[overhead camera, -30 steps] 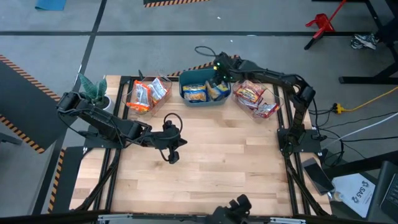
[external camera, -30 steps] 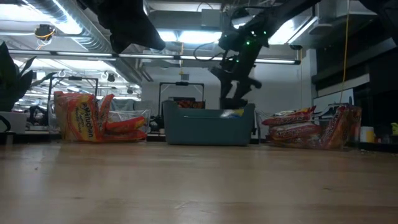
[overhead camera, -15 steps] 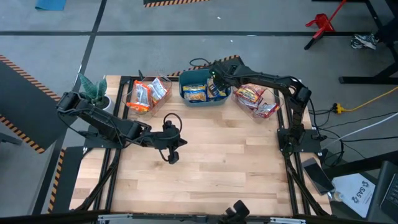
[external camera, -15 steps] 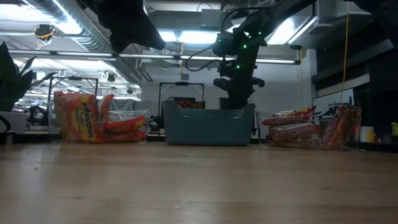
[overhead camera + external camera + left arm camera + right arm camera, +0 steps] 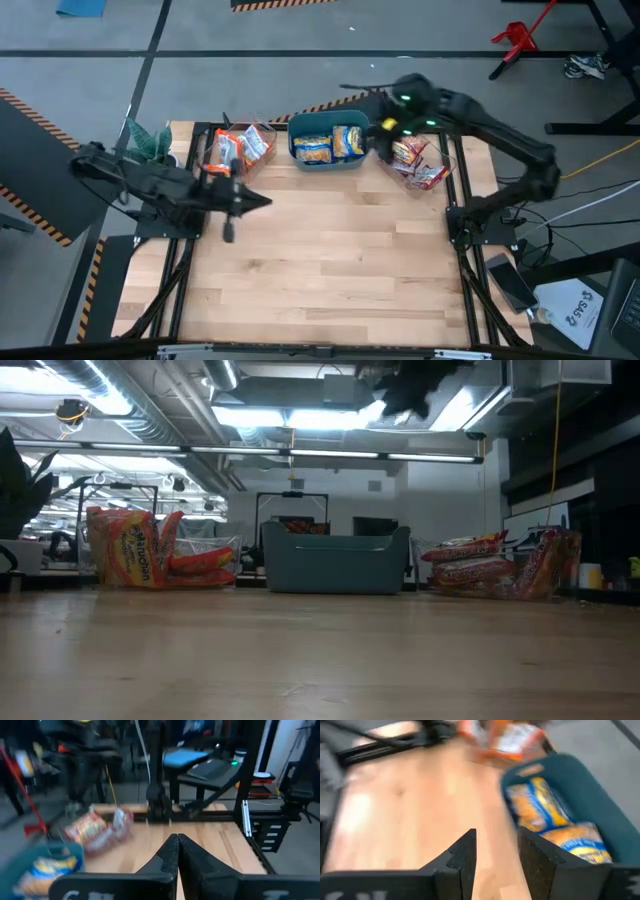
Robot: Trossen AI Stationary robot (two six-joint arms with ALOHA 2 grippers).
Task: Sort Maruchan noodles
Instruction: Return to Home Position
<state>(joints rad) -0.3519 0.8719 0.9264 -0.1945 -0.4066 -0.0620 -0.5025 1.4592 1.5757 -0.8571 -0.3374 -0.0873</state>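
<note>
The Maruchan noodles sit in three containers along the far edge. Orange-white packets fill a clear container [image 5: 236,152] [image 5: 140,550]. Yellow-blue packets lie in the teal bin [image 5: 330,140] [image 5: 555,822]. Dark red packets fill the other clear container [image 5: 413,160] [image 5: 495,568]. My right gripper [image 5: 495,847] [image 5: 376,137] hangs partly shut and high above the bin's right end, holding nothing. My left gripper [image 5: 176,845] [image 5: 262,201] is shut and empty above the table's left part, pointing toward the right side.
A potted plant [image 5: 150,145] stands at the far left corner. Bare wooden tabletop [image 5: 330,260] spreads across the middle and near side. The right arm's base [image 5: 470,225] stands at the right edge. Cables and a phone lie beyond the right edge.
My right gripper dipped into the teal bin, then rose high out of it and drew toward the table's right. A yellow-blue packet seen below it at the bin's rim is now down inside. My left arm swung toward the left edge, and its gripper tilted up from pointing down and right to pointing nearly level right.
</note>
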